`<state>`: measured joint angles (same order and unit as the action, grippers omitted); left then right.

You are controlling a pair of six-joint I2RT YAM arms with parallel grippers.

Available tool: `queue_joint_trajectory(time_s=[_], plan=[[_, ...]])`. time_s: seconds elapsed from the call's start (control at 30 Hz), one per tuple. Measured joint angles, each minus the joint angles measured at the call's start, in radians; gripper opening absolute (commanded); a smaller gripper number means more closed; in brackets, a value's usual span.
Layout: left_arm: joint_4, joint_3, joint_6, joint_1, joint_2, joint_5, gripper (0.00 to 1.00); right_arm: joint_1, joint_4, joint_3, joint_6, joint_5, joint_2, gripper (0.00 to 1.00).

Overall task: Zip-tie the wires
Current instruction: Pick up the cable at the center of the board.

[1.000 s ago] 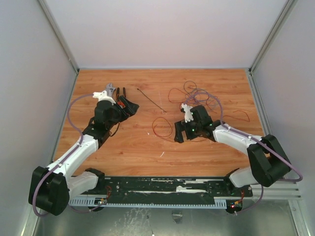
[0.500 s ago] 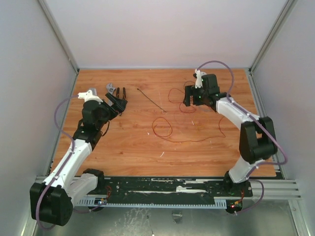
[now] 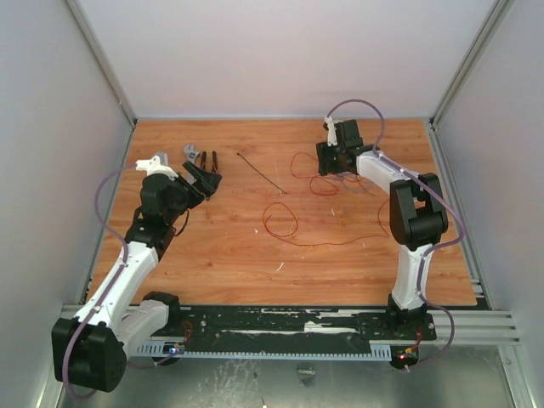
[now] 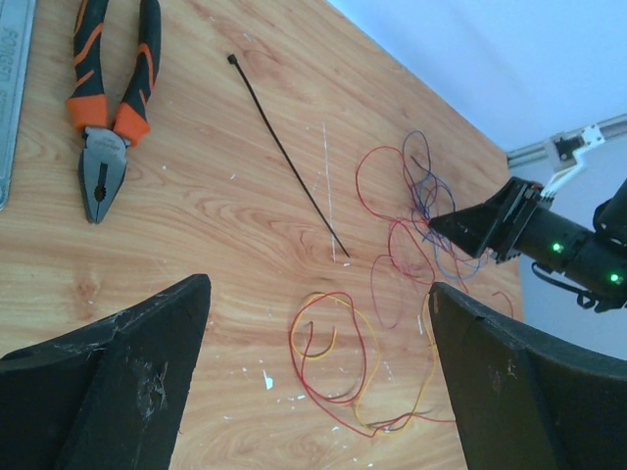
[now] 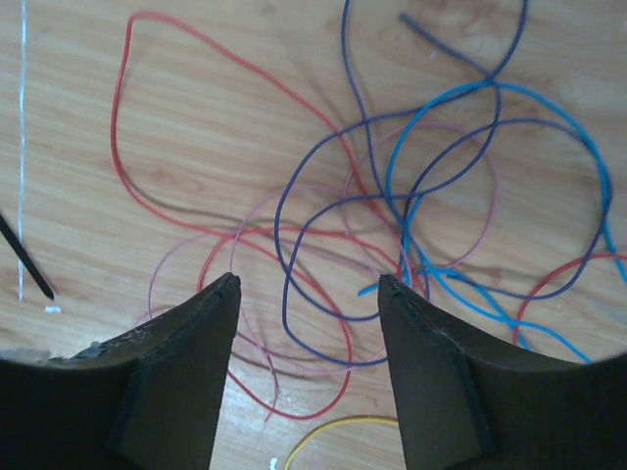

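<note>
Bench: the pale wooden table top (image 3: pixel 221 255) is carrying everything.

My left pincer (image 3: pixel 208 180) is hovering over the far left part of the table. In the left wrist view the left pincer (image 4: pixel 318 284) is standing released, fingers wide apart, with nothing between them but bare wood and a wire loop farther off.

My right pincer (image 3: pixel 330 166) is reaching to the far right-centre, pointing down at the wires. In the right wrist view the right pincer (image 5: pixel 309 279) is showing a clear gap between its fingertips. It is not clenched. Strands are lying on the wood across that gap, and I cannot see any strand pinched.

The tangle of thin red, maroon, purple and blue wires (image 3: pixel 319 174) is lying loose on the table under my right pincer (image 5: pixel 392 196). A separate red-and-yellow loop is lying nearer the table's centre.

The orange-and-black-handled pliers (image 4: pixel 101 162) are lying flat beside the grey metal wrench (image 3: pixel 192 153), just beyond my left pincer.

The thin black plastic zip tie (image 3: pixel 262 173) is lying straight and unlooped on the wood between pliers and tangle (image 4: pixel 289 157). Its head is pointing to the far left and its tail tip (image 5: pixel 26 258) is just beside the tangle's edge. Neither pincer is touching it.
</note>
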<state>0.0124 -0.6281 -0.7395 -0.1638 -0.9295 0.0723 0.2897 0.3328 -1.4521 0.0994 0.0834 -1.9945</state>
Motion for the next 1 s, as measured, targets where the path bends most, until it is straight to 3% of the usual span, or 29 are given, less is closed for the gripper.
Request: queue_joint_trajectory(time_s=[0.23, 0.53, 0.77, 0.9, 1.0], plan=[[0.001, 0.000, -0.001, 0.006, -0.021, 0.012, 0.98, 0.000, 0.019, -0.109, -0.034, -0.035, -0.042, 0.50], [0.008, 0.002, -0.002, 0.012, -0.046, 0.020, 0.98, 0.000, 0.047, -0.127, -0.050, -0.010, -0.099, 0.46], [0.009, 0.002, -0.002, 0.014, -0.050, 0.029, 0.98, 0.000, 0.060, -0.125, -0.055, 0.003, -0.114, 0.21], [0.010, 0.002, -0.002, 0.017, -0.050, 0.034, 0.99, 0.000, 0.061, -0.125, -0.056, -0.006, -0.109, 0.01], [0.010, 0.002, -0.002, 0.017, -0.050, 0.037, 0.98, 0.000, 0.077, -0.132, -0.060, -0.019, -0.088, 0.00]])
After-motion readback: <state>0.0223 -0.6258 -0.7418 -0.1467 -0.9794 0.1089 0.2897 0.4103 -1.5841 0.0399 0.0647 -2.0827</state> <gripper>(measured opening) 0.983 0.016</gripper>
